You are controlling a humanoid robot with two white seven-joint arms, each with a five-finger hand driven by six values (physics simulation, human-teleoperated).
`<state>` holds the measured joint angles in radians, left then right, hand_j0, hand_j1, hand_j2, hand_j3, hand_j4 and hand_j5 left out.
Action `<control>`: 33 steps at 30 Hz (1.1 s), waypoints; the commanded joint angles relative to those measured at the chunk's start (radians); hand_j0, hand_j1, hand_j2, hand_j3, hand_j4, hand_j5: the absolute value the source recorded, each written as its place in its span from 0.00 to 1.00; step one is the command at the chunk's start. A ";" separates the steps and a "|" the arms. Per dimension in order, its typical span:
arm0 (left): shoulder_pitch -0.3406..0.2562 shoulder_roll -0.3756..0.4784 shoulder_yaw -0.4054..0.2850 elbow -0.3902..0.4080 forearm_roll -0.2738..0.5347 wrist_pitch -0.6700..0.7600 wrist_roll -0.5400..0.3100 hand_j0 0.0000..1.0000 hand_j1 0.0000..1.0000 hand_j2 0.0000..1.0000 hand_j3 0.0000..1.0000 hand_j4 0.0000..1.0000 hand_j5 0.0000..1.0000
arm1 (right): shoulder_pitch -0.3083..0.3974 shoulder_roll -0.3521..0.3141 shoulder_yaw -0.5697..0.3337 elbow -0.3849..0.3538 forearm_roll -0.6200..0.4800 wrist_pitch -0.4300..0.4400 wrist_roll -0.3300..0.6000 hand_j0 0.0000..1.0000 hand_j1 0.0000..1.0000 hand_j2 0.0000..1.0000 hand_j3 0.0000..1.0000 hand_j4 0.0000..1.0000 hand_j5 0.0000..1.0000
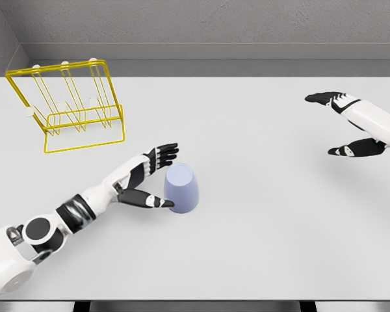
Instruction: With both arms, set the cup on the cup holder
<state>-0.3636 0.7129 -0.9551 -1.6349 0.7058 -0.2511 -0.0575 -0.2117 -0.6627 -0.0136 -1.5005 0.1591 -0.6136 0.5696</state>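
Five fingers of the left hand (pixel 149 177) are seen spread around the cup (pixel 182 188): the four long fingers (pixel 162 154) are extended just above and behind its upper left edge, and the thumb (pixel 157 202) is stretched along its lower left side, with the tip at or very near the wall. Whether real contact is made cannot be told; the cup is bracketed rather than clamped, and nothing is pinched. The cup, a pale lavender tumbler, is stood on the table (pixel 260 214) a little left of centre, apparently mouth down, with the narrower end uppermost.

It is judged to be light, rigid and smooth-walled, so slipping is the likelier trouble, not crushing. Because of the taper, a grip high on the wall would tend to slide off the narrow end; a hold lower, across the wider band near the table, with thumb and fingers opposed on either side, is judged safer. A firm but modest squeeze should suffice.

Outward from the hand, the white left arm is traced back to the lower left corner. The yellow wire cup holder (pixel 71 107) is set well apart from the cup, at the far left of the table, its white-tipped prongs raised.

The right hand (pixel 351 123) is held over the table's right edge, far from the cup, fingers and thumb parted and empty.
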 commanded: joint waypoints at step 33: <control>-0.002 -0.067 -0.025 0.052 -0.006 0.026 -0.004 1.00 1.00 1.00 1.00 1.00 1.00 | 0.009 0.006 -0.002 0.005 -0.007 0.003 -0.001 1.00 1.00 1.00 1.00 1.00 1.00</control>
<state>-0.3651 0.6468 -0.9803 -1.5826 0.6981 -0.2267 -0.0612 -0.2025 -0.6556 -0.0154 -1.4960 0.1598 -0.6136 0.5696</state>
